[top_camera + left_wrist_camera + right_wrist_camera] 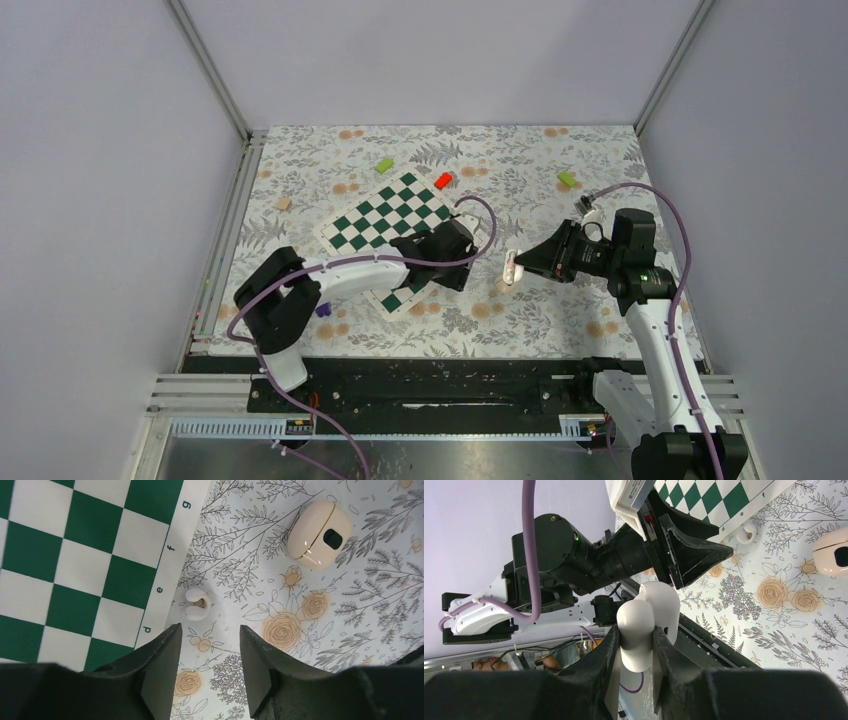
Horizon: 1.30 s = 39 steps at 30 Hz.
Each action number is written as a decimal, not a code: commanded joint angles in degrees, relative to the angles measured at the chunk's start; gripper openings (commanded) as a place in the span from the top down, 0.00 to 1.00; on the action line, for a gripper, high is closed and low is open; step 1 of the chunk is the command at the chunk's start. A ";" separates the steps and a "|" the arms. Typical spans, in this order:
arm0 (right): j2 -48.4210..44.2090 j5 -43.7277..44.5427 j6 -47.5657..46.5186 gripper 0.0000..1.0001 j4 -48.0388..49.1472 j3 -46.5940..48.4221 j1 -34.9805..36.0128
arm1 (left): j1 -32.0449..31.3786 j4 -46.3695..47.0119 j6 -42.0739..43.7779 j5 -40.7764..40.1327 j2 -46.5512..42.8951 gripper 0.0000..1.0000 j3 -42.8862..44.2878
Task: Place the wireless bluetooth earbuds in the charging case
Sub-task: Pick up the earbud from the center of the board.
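One white earbud (196,604) lies on the floral mat beside the chessboard's edge, just ahead of my left gripper (210,635), which is open and empty. It also shows in the right wrist view (746,532). The beige charging case (320,534) lies on the mat farther ahead and to the right, dark hollow showing; it also shows in the top view (503,286) and the right wrist view (831,552). My right gripper (636,635) is shut on an open white charging case and holds it in the air near the beige case (513,266).
The green-and-white chessboard (385,225) lies under the left arm. Two green blocks (384,165) (567,179), a red block (443,180) and a tan block (284,203) sit toward the back. A purple piece (323,310) lies near the left arm's base.
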 commanded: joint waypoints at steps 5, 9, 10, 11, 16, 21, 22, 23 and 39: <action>-1.24 2.04 -2.46 1.00 -4.18 3.37 -0.24 | -2.69 -2.61 8.91 -6.46 2.69 0.58 5.29; -1.93 3.07 -3.36 1.00 -5.55 4.12 -0.25 | -2.96 -2.67 9.35 -4.17 4.88 0.63 6.55; -1.87 3.00 -3.37 1.00 -5.53 4.08 -0.28 | -2.94 -2.67 9.16 -3.49 5.50 0.63 6.83; -1.89 2.99 -3.44 1.00 -5.54 4.04 -0.24 | -2.95 -2.71 8.97 -2.92 6.16 0.64 7.27; -2.04 2.82 -3.37 1.00 -5.56 3.79 -0.24 | -3.02 -4.00 7.82 -4.01 8.49 0.64 8.90; -1.60 2.48 -3.46 1.00 -5.50 3.72 -0.24 | -3.02 -3.99 7.85 -5.31 9.03 0.64 9.21; -1.58 2.47 -3.47 1.00 -5.56 3.69 -0.24 | -3.02 -3.91 7.85 -5.29 9.10 0.64 9.26; -1.58 2.44 -3.46 1.00 -5.49 3.73 -0.24 | -3.05 -4.01 7.93 -5.23 9.29 0.64 9.28; -1.46 2.18 -3.63 1.00 -5.49 3.35 -0.24 | -3.02 -5.07 7.97 -6.35 11.45 0.64 9.63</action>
